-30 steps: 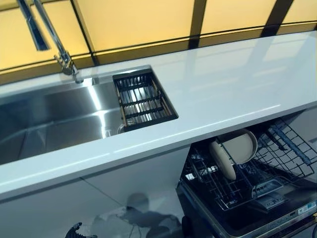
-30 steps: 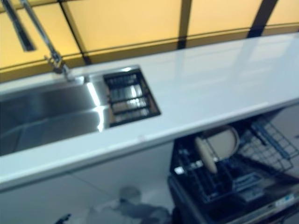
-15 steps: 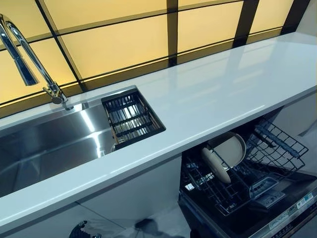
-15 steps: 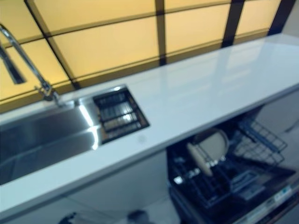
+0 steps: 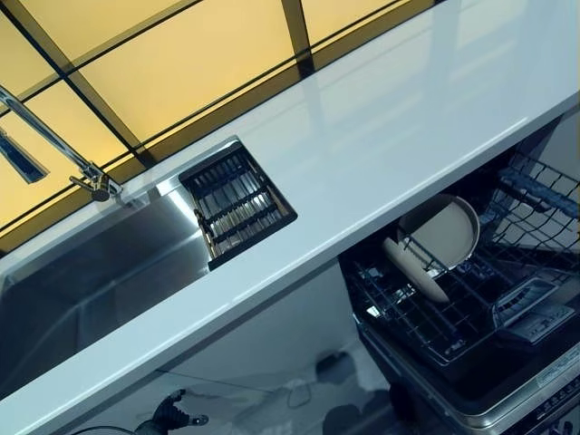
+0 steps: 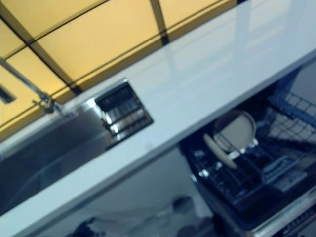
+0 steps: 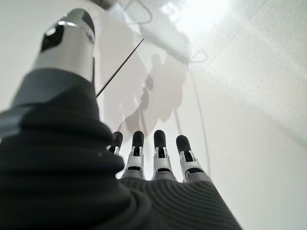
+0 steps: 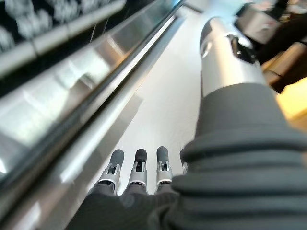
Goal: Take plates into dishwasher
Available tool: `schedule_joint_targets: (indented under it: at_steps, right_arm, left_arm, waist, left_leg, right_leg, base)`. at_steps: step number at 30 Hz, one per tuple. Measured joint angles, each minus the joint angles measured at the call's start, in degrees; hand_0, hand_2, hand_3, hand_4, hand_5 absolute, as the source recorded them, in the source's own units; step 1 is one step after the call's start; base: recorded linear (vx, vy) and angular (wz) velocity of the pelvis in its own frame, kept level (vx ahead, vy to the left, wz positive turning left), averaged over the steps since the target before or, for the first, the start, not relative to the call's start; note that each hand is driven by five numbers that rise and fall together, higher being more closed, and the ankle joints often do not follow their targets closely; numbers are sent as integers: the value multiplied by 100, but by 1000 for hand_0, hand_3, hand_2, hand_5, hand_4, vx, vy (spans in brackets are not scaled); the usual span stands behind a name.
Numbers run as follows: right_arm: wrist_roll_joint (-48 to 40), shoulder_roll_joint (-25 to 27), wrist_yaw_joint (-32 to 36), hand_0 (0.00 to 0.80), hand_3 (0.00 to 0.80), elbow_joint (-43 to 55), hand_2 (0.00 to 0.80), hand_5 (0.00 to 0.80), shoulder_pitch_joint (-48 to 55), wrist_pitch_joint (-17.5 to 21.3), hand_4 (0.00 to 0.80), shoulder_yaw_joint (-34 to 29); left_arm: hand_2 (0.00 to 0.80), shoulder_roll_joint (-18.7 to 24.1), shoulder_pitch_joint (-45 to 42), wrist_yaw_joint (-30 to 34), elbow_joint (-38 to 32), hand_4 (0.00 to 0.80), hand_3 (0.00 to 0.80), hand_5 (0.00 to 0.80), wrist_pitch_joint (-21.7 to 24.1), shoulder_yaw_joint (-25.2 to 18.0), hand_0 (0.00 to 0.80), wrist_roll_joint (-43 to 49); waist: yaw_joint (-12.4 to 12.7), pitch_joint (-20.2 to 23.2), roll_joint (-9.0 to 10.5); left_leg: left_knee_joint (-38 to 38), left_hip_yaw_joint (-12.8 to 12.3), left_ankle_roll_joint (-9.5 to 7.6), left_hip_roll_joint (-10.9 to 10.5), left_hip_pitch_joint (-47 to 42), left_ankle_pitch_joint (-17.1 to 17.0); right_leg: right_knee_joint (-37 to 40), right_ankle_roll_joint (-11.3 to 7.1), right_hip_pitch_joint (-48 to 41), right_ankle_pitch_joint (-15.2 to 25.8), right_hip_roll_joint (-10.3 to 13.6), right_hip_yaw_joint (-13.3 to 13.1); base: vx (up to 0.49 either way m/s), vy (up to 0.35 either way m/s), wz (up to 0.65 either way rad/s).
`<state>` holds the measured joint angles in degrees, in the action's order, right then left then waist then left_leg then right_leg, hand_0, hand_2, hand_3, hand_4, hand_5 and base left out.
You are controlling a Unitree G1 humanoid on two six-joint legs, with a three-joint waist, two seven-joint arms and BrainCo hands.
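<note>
A tap [image 5: 86, 172] stood at the far left above the steel sink [image 5: 82, 281], and a black slatted drain basket [image 5: 237, 204] sat in the sink's right end. The white counter [image 5: 381, 154] ran to the right of the sink, below the yellow panelled wall [image 5: 181, 63]. Under the counter's right part, the dishwasher [image 5: 507, 399] was open with its wire rack [image 5: 435, 317] pulled out. Two beige plates [image 5: 435, 240] stood on edge in the rack, one leaning in front of the other. Neither hand touched a plate. The left hand [image 7: 144, 163] hung over the pale floor, fingers straight and released, holding nothing. The right hand [image 8: 139, 177] hung beside the dishwasher's front edge, fingers likewise extended and empty.
</note>
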<state>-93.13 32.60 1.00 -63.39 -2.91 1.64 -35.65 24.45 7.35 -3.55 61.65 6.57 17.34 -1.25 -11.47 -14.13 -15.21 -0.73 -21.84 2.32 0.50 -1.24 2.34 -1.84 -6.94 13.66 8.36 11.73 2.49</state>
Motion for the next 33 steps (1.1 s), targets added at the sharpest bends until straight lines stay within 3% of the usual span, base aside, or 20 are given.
schedule_joint_targets:
  at_steps: [5,12,15,17,22,29,33]
  right_arm:
    - [1909,385,-799,0,0,-52,0,0,-246,-231,0,534]
    - [3127,500,-1316,0,0,-228,0,0,-467,-351,0,1090]
    - [3748,623,-1564,0,0,-226,0,0,-477,-501,0,1825]
    - [3851,605,-1605,0,0,-227,0,0,-508,-572,0,2042]
    - [3964,563,-1642,0,0,-216,0,0,-828,-521,0,2316]
    - [3809,199,-1530,0,0,51,0,0,-1017,-4,0,2404]
    - [2887,-99,-712,0,0,842,0,0,-805,571,0,2416]
  left_arm:
    - [0,15,234,-31,-183,0,0,0,-70,-9,0,-35]
    - [0,213,539,-87,-305,0,0,0,-136,-15,0,-68]
    - [0,378,653,-107,-540,0,0,0,-255,-13,0,-69]
    - [0,504,836,-108,-616,0,0,0,-324,-6,0,-69]
    - [0,652,1170,-122,-697,0,0,0,-369,-9,0,-72]
    - [0,679,1011,-130,-862,0,0,0,-522,-11,0,-71]
    - [0,653,824,-241,-870,0,0,0,-517,-38,0,-71]
  waist:
    - [134,-198,197]
    - [238,-498,592]
    - [302,-589,706]
    - [326,-675,773]
    - [445,-899,740]
    - [527,-1011,721]
    - [484,-1021,709]
  left_leg:
    - [342,101,41,69,285,63]
    - [1267,384,180,399,1163,280]
    - [1673,668,282,527,1632,353]
    - [1903,819,327,618,1901,381]
    - [2302,1120,392,714,2416,428]
    - [2561,1283,404,729,2694,480]
    - [2559,1312,411,768,2697,525]
  right_leg:
    - [-799,127,529,-319,91,183]
    - [-1624,400,1258,-626,15,349]
    - [-1896,536,1583,-715,-58,473]
    - [-2086,631,1747,-780,-88,584]
    - [-2258,643,2100,-788,-205,620]
    - [-2321,644,2268,-789,-247,638]
    - [-2376,588,2290,-826,-264,629]
  base:
    - [-32,-163,1]
    - [-89,-205,14]
    - [-89,-204,15]
    - [-81,-194,18]
    - [10,-88,3]
    - [21,-7,0]
    - [1,49,-16]
